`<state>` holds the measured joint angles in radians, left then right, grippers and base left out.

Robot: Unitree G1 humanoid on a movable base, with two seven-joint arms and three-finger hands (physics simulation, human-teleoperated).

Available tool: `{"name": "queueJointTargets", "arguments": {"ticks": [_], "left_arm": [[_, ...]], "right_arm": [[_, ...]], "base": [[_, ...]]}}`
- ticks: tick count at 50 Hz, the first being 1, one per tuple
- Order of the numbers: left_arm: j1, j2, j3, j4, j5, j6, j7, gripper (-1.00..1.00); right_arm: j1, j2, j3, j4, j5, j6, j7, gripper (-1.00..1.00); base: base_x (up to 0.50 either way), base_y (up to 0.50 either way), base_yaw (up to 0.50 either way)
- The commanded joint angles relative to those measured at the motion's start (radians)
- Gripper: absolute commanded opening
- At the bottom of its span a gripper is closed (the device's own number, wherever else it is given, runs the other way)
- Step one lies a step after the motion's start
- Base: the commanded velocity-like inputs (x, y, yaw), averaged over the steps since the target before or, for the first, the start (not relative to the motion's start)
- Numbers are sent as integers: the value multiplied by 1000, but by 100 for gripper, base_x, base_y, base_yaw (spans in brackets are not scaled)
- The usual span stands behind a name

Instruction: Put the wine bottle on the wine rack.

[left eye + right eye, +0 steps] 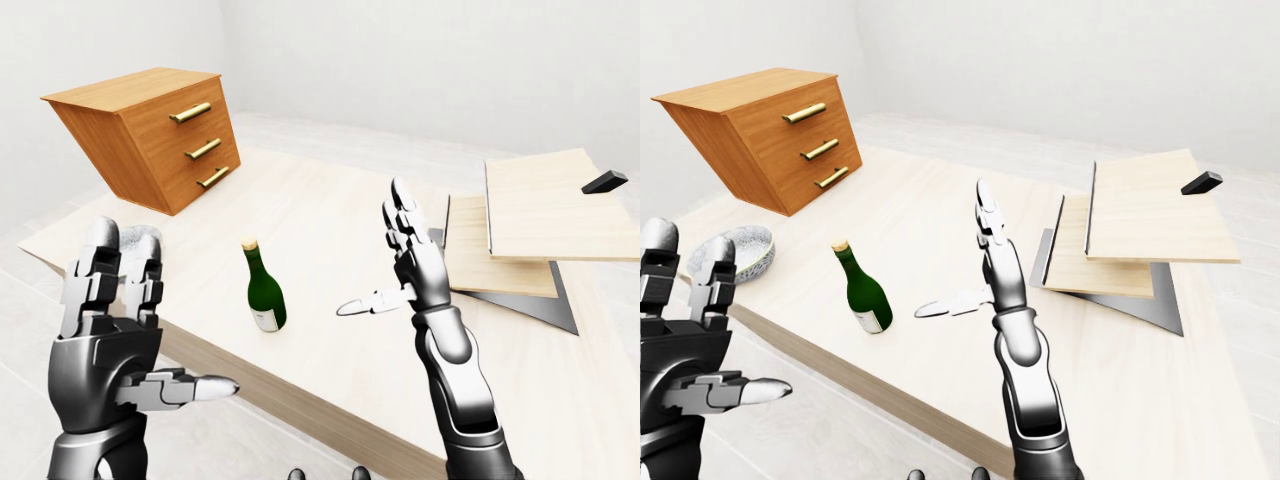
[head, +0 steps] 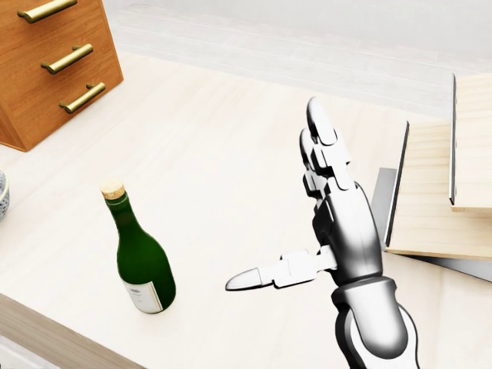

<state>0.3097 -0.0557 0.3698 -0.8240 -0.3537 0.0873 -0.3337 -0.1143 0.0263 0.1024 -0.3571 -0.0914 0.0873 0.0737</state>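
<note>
White walls and a pale floor stood round a big light wood table (image 1: 330, 215). On the table's far left corner sat a brown set of drawers (image 1: 150, 135) with gold handles. A green wine bottle (image 2: 140, 257) with a cork stood upright near the table's near edge, toward its left side, and nothing touched it. In the right-eye view a small grey bowl (image 1: 733, 252) lay close to the left edge, apart from the bottle. At the right side of the table lay flat wood boards (image 1: 535, 225) stacked on a grey base, with a small black block (image 1: 604, 181) on the top board; I think this could be the wine rack, but I could not be sure. The right hand (image 2: 319, 231) was over the table to the right of the bottle, near it but not touching. Its fingers (image 2: 321, 134) pointed up and its thumb stuck out toward the bottle, so the hand was wide apart and held nothing. The left hand (image 1: 115, 325) was low at the left, off the table's near edge, with its fingers also spread and empty. I judged that the job had hardly begun and the step in hand was the reach for the bottle. The next move would need the right hand to slide left until the bottle's fat part sat between thumb and fingers, then squeeze gently so the tall bottle did not tip.
</note>
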Motion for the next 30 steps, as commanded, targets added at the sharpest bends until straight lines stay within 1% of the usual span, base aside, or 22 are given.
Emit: {"name": "queueJointTargets", "arguments": {"ticks": [1, 5, 9, 16, 30], "left_arm": [[14, -21, 74, 9, -19, 0, -48, 100], [14, -25, 101, 12, -28, 0, -60, 100], [8, -26, 125, 9, -39, 0, -68, 100], [2, -28, 155, -16, -56, 0, -71, 100], [-7, -34, 159, -27, -51, 0, -75, 100]], "right_arm": [[-58, 27, 39, 99, -20, 0, -3, 100], [-74, 42, 54, 164, -28, 0, -5, 100], [-86, 63, 79, 180, -43, 0, -9, 100], [-122, 89, 100, 248, -61, 0, -13, 100], [-186, 121, 105, 340, -85, 0, -8, 100]], "base": [[0, 0, 0], [0, 0, 0], [0, 0, 0], [0, 0, 0], [0, 0, 0]]}}
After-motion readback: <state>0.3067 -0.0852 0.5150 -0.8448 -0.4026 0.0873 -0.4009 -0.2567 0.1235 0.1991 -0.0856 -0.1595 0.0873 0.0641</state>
